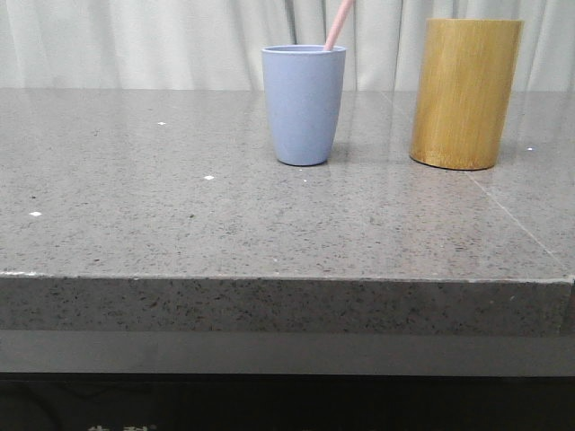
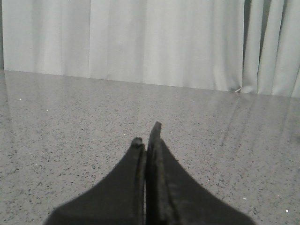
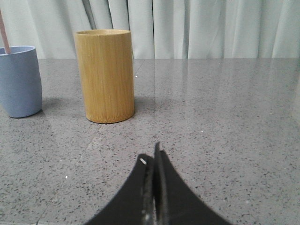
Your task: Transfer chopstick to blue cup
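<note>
The blue cup [image 1: 304,104] stands upright on the grey stone table, at the middle back in the front view. A pale pink chopstick [image 1: 339,23] leans out of it toward the right; only its upper end shows. The cup [image 3: 18,80] and the stick's end [image 3: 3,35] also show in the right wrist view. My left gripper [image 2: 147,140] is shut and empty over bare table. My right gripper [image 3: 150,157] is shut and empty, well short of the bamboo holder. Neither gripper shows in the front view.
A taller yellow-brown bamboo holder [image 1: 465,93] stands to the right of the blue cup; it also shows in the right wrist view [image 3: 105,76]. White curtains hang behind the table. The table's front edge [image 1: 287,280] runs across the front view.
</note>
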Available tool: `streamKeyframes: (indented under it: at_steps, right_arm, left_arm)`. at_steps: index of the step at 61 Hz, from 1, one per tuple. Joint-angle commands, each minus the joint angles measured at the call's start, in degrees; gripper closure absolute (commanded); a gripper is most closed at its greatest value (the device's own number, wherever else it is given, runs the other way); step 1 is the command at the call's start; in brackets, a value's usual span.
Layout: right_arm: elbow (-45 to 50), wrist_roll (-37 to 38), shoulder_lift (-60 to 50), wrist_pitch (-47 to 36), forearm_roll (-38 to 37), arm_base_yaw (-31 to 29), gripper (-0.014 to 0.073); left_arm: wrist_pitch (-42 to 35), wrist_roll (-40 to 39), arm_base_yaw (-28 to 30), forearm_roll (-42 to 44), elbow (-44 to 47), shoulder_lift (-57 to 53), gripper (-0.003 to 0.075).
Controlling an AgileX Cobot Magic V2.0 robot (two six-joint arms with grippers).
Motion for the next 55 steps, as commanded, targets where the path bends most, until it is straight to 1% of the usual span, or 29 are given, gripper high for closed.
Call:
streamKeyframes:
  at_steps: [1,32,45,55]
  right_arm:
    - [-0.16,-0.85,-1.23,-4.57,0.07,-0.47,0.0713]
    - [-0.16,-0.85,-1.23,-4.52,0.07,-0.65,0.0713]
    - [-0.16,-0.85,-1.23,-4.38,0.07,-3.93,0.0713]
    - [-0.16,-0.85,-1.23,-4.31,0.07,-4.01,0.0713]
  left_arm:
    - [-4.46,-0.01,-0.41,-0.41,0.77,-1.33,0.0739]
    - [-4.46,-0.01,-0.41,-0.41,0.77,-1.33,0.0739]
    - [-4.46,-0.01,-0.41,-0.41,0.77,-1.33,0.0739]
    - [-4.46,-0.01,-0.41,-0.41,0.77,-1.33,0.0739]
